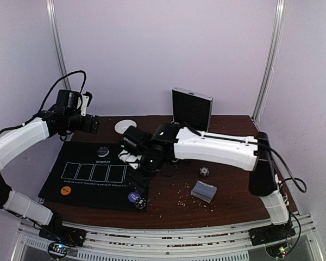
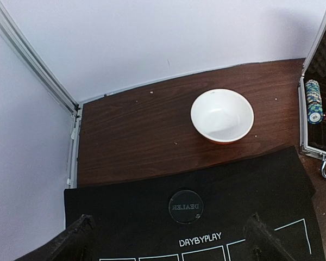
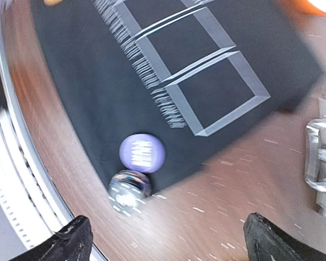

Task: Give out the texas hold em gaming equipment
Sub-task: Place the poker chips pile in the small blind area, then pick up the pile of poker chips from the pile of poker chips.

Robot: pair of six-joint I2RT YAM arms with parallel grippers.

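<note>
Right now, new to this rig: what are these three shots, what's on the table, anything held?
Two white robot arms are bolted at the near edge of a brown wooden table, each ending in a two-finger gripper. One picture is from a fixed camera above and behind; the other two are from wrist cameras, dark fingers at the bottom corners. A black felt mat carries a black round dealer disc, an orange round disc and a purple round disc, with a dark-and-white striped poker chip at its edge. Off the mat: a white bowl, an open black chip case, a grey-blue card deck. The left gripper and right gripper are open, holding nothing.
</note>
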